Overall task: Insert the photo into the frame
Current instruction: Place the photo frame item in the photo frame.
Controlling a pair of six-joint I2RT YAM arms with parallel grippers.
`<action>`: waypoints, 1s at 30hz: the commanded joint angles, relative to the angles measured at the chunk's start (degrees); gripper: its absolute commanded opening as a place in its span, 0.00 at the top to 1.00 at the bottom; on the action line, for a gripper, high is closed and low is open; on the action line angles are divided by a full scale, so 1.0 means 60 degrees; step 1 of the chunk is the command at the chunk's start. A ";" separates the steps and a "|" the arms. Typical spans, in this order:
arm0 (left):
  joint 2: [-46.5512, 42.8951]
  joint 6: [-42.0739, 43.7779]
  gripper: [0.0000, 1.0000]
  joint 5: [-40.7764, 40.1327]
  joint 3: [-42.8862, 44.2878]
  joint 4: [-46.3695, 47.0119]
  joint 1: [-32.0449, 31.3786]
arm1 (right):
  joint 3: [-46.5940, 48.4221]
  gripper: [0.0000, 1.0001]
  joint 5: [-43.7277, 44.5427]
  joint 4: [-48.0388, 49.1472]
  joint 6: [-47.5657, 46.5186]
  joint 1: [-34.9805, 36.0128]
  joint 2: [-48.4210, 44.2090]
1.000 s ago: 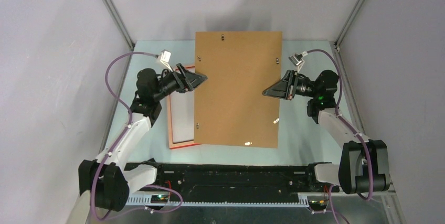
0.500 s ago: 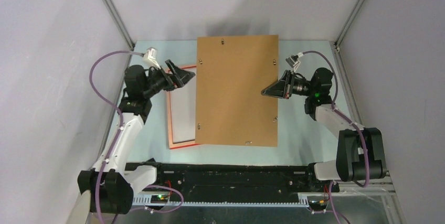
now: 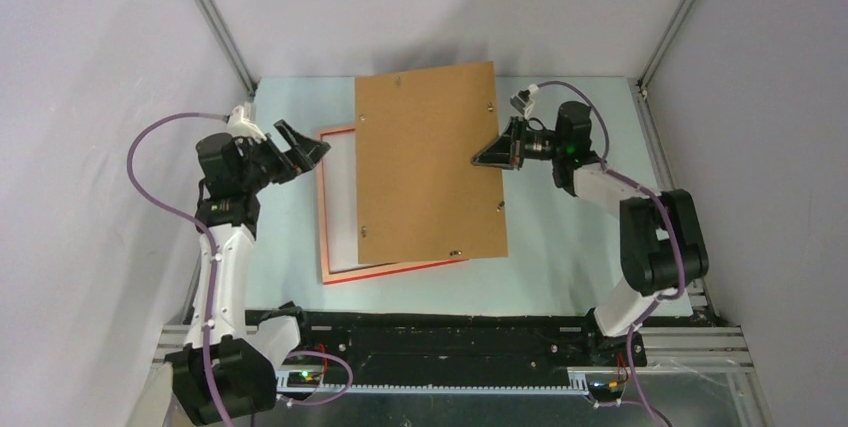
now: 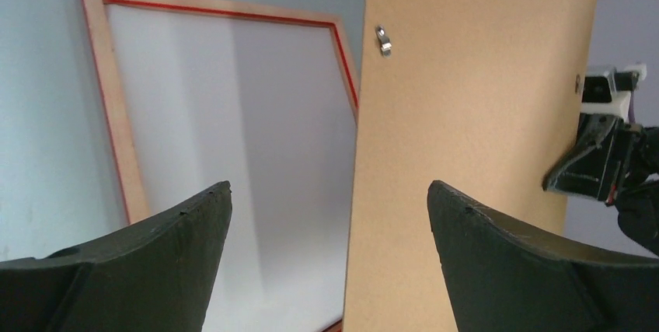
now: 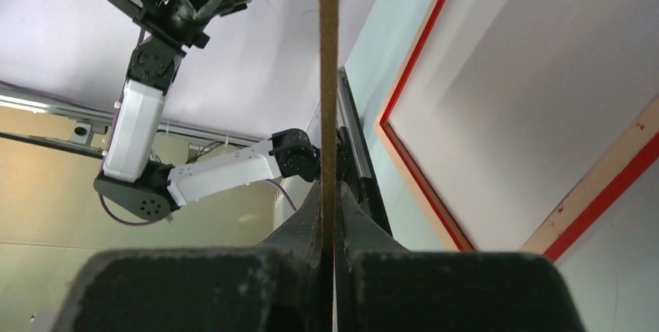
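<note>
Thin red-and-pale-wood picture frame point(image 3: 341, 202) lay flat, its 3 o'clock side under the brown backing board point(image 3: 425, 162) pinched by the right gripper point(image 3: 480, 159); left gripper point(image 3: 305, 142) gaped empty at 9 o'clock; photo unseen; frame judged light, rigid, fragile-paned, best held by its rim.

Frame point(image 3: 327, 209): flat on the table point(image 3: 570, 247), left of centre, slightly skewed.
Thin rectangle; pale wood rails with a red line along the edges; opening filled by a plain white-grey surface, pane or sheet not determinable; right portion hidden beneath the brown board point(image 3: 430, 162) in the top view.
</note>
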 commanded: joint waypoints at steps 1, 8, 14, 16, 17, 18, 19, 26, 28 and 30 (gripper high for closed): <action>-0.0456 0.1004 0.00 0.0072 0.0249 -0.0663 0.0213 | 0.1042 1.00 -0.0090 0.0355 0.0383 0.0384 0.0946; -0.0721 0.1455 0.00 -0.0283 0.0192 -0.0908 0.0254 | 0.1863 1.00 -0.0133 0.1203 0.1346 0.0892 0.2327; -0.0888 0.1547 0.00 -0.0548 -0.0019 -0.0921 0.0257 | 0.2554 1.00 0.0170 0.0332 0.0864 0.1304 0.3062; -0.0972 0.1585 0.00 -0.0599 -0.0049 -0.0923 0.0258 | 0.2837 1.00 0.0290 -0.0399 0.0393 0.1407 0.3238; -0.1029 0.1602 0.00 -0.0613 -0.0055 -0.0914 0.0262 | 0.3046 1.00 0.0315 -0.0557 0.0320 0.1438 0.3293; -0.1043 0.1612 0.00 -0.0642 -0.0070 -0.0920 0.0260 | 0.3138 1.00 0.0341 -0.0767 0.0224 0.1498 0.3418; -0.1072 0.1620 0.00 -0.0664 -0.0079 -0.0917 0.0266 | 0.3316 1.00 0.0363 -0.0821 0.0206 0.1528 0.3470; -0.1130 0.1623 0.00 -0.0809 -0.0137 -0.0923 0.0258 | 0.3927 1.00 0.0519 -0.0843 0.0411 0.1716 0.4152; -0.1138 0.1611 0.00 -0.0863 -0.0130 -0.0918 0.0258 | 0.4085 1.00 0.0518 -0.0707 0.0582 0.1742 0.4360; -0.1157 0.1608 0.00 -0.0895 -0.0127 -0.0921 0.0266 | 0.4262 1.00 0.0538 -0.0721 0.0609 0.1780 0.4595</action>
